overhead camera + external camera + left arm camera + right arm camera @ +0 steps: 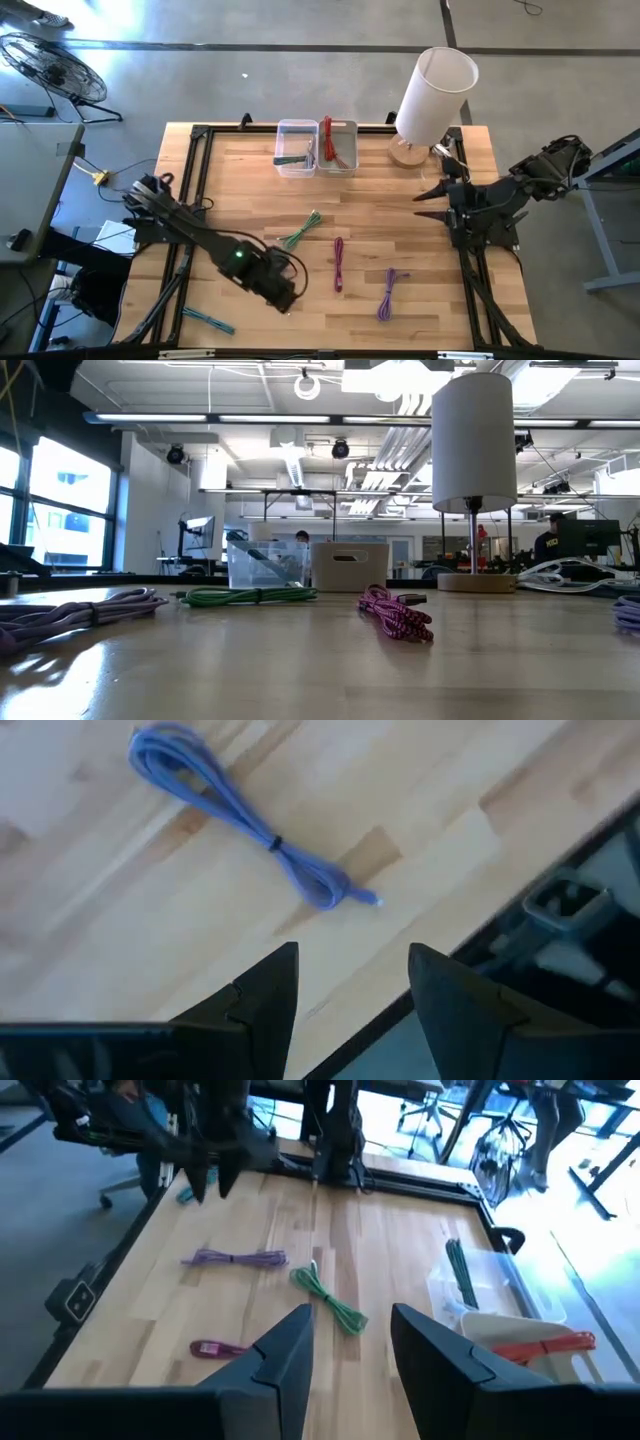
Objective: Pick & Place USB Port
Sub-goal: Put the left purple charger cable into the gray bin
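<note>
Tabletop holds blue cable [250,825] just ahead of open left claw [350,985].

Robotics lab / open-plan industrial workspace. Evidence: wooden surface [400,240] w/ black metal frame, two robot arms mounted at sides; polished concrete floor [300,70]; floor fan [55,65]; exposed ceiling pipes + strip lights [330,420]; big windows [60,490]; monitors, benches, person at workstation [552,540] in bkgd; office chairs [510,1120] beyond surface.
</note>
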Available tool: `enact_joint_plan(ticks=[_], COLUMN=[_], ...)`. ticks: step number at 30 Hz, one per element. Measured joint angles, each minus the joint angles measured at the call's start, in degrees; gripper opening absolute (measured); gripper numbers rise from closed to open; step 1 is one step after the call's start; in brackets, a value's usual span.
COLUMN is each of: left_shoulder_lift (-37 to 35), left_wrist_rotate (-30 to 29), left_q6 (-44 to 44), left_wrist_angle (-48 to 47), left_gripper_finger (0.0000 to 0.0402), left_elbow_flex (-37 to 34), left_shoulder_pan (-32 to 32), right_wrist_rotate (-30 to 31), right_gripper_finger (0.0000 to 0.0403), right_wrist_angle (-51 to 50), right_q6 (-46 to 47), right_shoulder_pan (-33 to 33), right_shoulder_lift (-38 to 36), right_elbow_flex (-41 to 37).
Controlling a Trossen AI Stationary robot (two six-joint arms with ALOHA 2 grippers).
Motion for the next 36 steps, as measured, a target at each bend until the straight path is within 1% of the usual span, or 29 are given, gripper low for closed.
enact_joint_plan(ticks=[2,4,6,8,13,17,20,22,25,29,36], left_shoulder_lift=[1.9,3.7,6.1,8.2,12.1,13.3,14.1,14.2,14.1,14.1,14.1], left_wrist_rotate=[0.4,0.2,0.2,0.2,2.2,2.6,5.0,6.6,4.9,5.1,4.5], left_q6=[-3.7,-7.8,-9.3,-10.4,-11.9,-13.7,-14.5,-14.6,-14.6,-14.3,-13.9], left_wrist_angle=[-0.1,4.0,5.6,8.0,7.3,4.6,4.2,1.8,1.2,-0.4,-0.8], left_gripper_finger=[0.0184,0.0184,0.0184,0.0184,0.0184,0.0184,0.0184,0.0184,0.0184,0.0184,0.0184], left_elbow_flex=[-0.2,-0.1,-0.1,-0.1,-0.1,-0.1,0.0,-0.2,-0.1,-0.1,-0.1], left_shoulder_pan=[0.1,0.1,0.2,0.6,2.3,3.0,3.9,4.7,5.2,6.2,6.9], right_wrist_rotate=[0.0,-0.1,-1.1,-4.3,-13.2,-17.1,-19.6,-20.8,-22.3,-23.7,-23.7], right_gripper_finger=[0.0129,0.0129,0.0129,0.0129,0.0129,0.0129,0.0129,0.0129,0.0129,0.0129,0.0129], right_wrist_angle=[0.2,0.0,-0.1,-0.4,-0.4,-0.3,-0.4,-0.4,-0.4,-0.5,-0.6], right_q6=[-0.6,-1.5,-2.3,-3.5,-4.9,-4.8,-4.8,-4.7,-3.2,-2.7,-2.9], right_shoulder_pan=[0.0,0.0,0.0,0.0,0.1,0.1,0.1,0.1,0.1,0.1,0.1], right_shoulder_lift=[0.1,0.1,0.0,-0.1,-0.4,-0.9,-1.3,-1.6,-2.1,-2.6,-3.0], right_elbow_flex=[0.0,0.0,0.0,0.0,0.0,0.0,0.0,0.0,0.0,0.0,0.0])
